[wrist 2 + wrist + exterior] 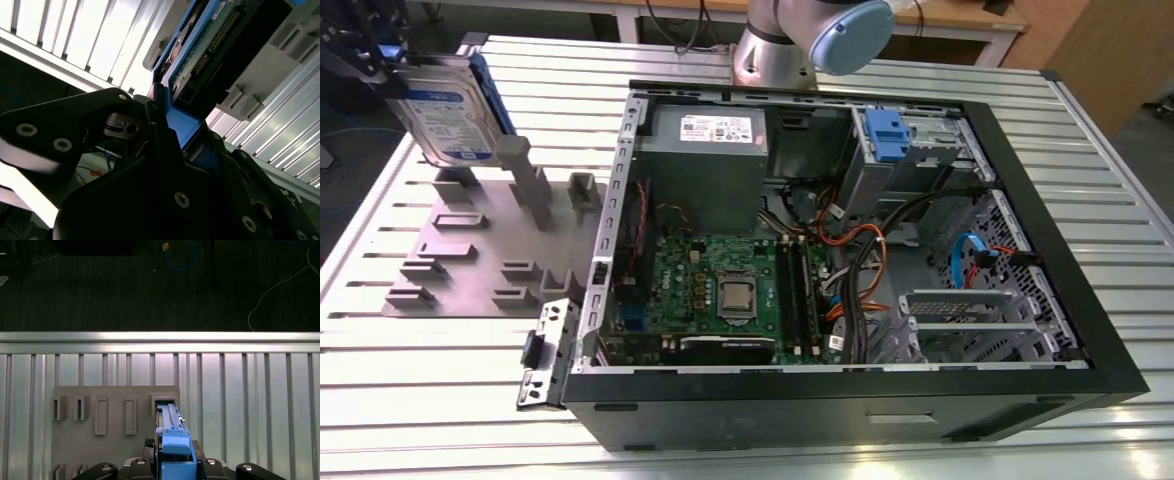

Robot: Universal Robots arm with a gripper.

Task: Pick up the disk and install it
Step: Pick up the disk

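Observation:
The disk [443, 108], a silver drive with a white-and-blue label in a blue carrier, stands on edge and slightly tilted at the exterior view's far left. Its lower edge is just over the upright posts of a grey fixture plate [467, 262]. My gripper [394, 72] is shut on the disk's upper end. In the first wrist view the disk [172, 440] shows edge-on, running from between my fingers toward a slot [164, 401] in the plate. The second wrist view shows the disk's green circuit-board side [210, 42] and blue carrier [181, 124] clamped in the black fingers [159, 131].
An open black computer case [1067, 300] lies on the slatted metal table [427, 400], at the exterior view's right of the plate. Inside are a grey power supply [707, 150], a motherboard [720, 290], cables, and a drive bay with a blue latch [887, 130]. The arm's base [781, 45] stands behind the case.

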